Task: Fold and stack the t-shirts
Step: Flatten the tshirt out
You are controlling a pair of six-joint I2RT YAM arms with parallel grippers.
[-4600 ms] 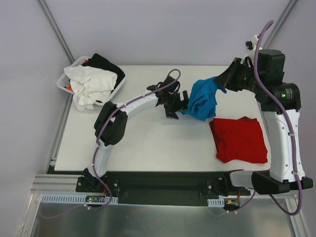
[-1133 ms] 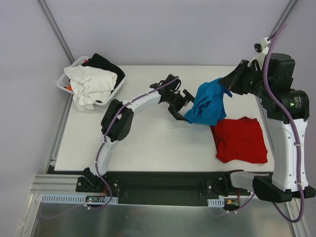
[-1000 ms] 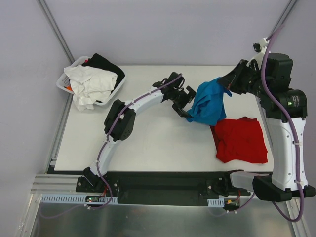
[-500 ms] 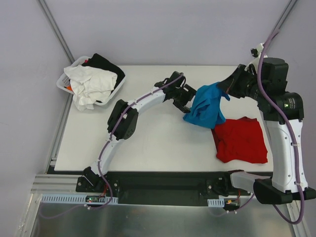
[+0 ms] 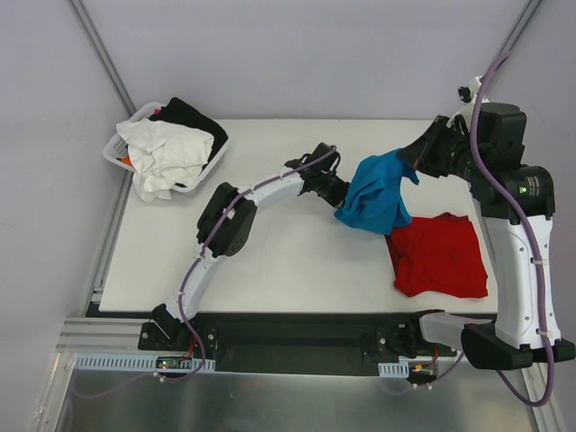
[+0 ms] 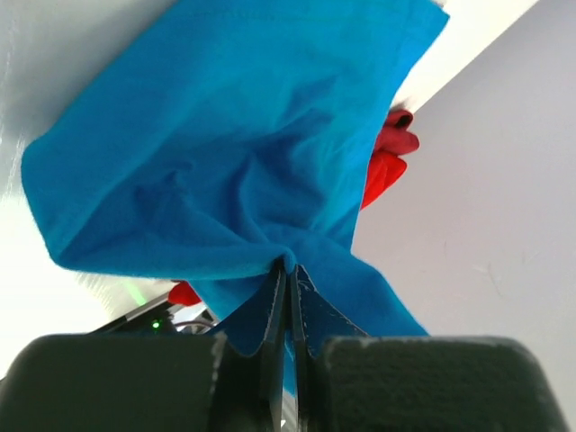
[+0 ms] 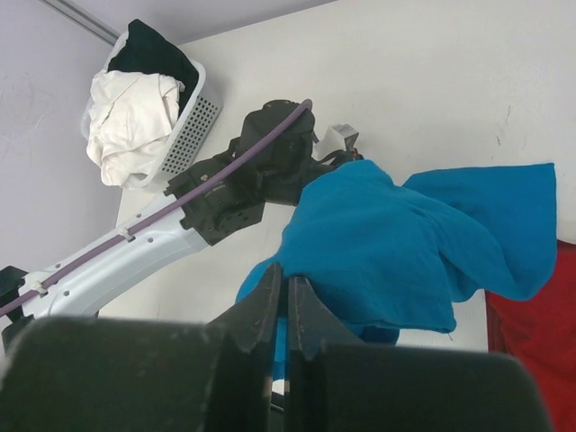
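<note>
The turquoise-blue t-shirt hangs bunched in the air over the table's right half, held from both sides. My left gripper is shut on its left edge, a fold of blue cloth pinched between the fingertips. My right gripper is shut on the shirt's upper right part. The red t-shirt lies folded flat on the table at the right, just below the blue one.
A white basket at the table's back left corner holds a white garment and a black garment. The right arm's upright column stands beside the red shirt.
My left gripper was open beside the blue shirt's left edge; it has moved in and shut on the cloth. The right gripper has kept its hold, shifting only slightly.
</note>
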